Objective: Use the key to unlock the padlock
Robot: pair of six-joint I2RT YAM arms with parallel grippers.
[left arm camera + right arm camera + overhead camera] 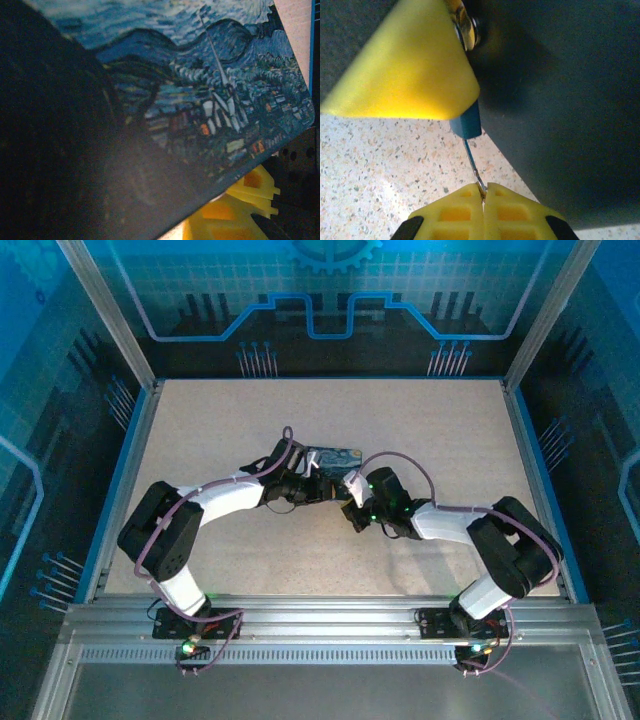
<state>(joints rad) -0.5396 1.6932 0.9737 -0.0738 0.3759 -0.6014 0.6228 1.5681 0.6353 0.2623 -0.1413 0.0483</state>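
In the right wrist view the padlock is a small bluish-grey block poking out from under a yellow finger of my left gripper. Its middle is hidden behind that finger, and its shiny shackle shows past the finger's upper edge. The key is a thin metal sliver running from the padlock's underside down into my right gripper, whose yellow pads are shut on its end. Both hang just above the speckled tabletop. From above, my right gripper meets the left one at mid-table.
The dark blue swirl-patterned box lies right behind both grippers. Its painted lid is very close in the left wrist view, and its dark side stands beside the key. Blue rails edge the table.
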